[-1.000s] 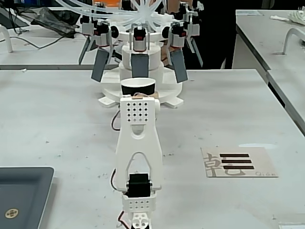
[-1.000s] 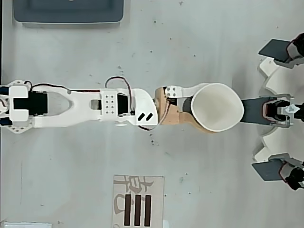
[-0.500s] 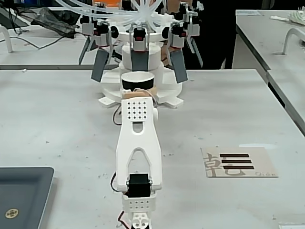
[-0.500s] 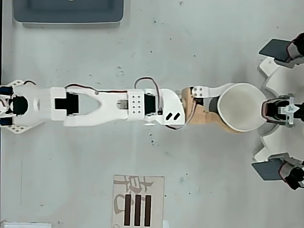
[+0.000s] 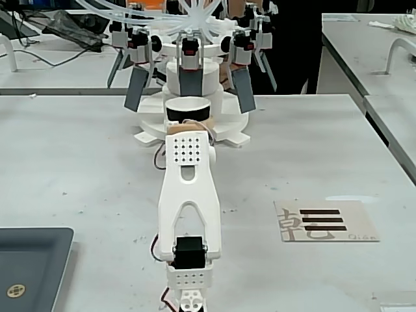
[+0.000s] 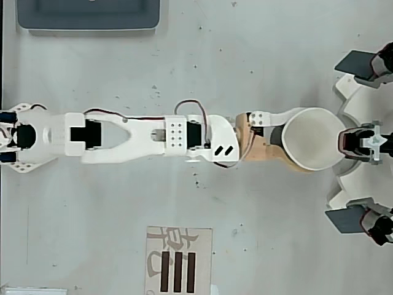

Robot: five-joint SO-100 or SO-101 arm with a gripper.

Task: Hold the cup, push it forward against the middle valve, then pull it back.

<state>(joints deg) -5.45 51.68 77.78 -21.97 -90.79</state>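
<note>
The cup [image 6: 314, 147] has a white rim and inside and a black wall [image 5: 187, 112]. It stands upright at the foot of the white dispenser. My gripper [image 6: 290, 140] is shut on the cup, one white finger [image 6: 263, 119] and one tan finger [image 6: 270, 155] hugging its near side. In the fixed view the arm's head hides most of the gripper [image 5: 188, 122]. The middle valve [image 5: 190, 48], a white-black fitting with a red spot, sits straight behind the cup. In the overhead view the cup's far rim meets the valve [image 6: 361, 140].
Slanting grey paddles flank the cup on both sides [image 5: 136, 88] [image 5: 242, 90] [image 6: 357, 62] [image 6: 347, 220]. The dispenser's white base [image 5: 229, 135] lies under them. A dark tray [image 5: 32, 266] and a card with black bars [image 5: 328, 221] lie on the table nearer the arm's base.
</note>
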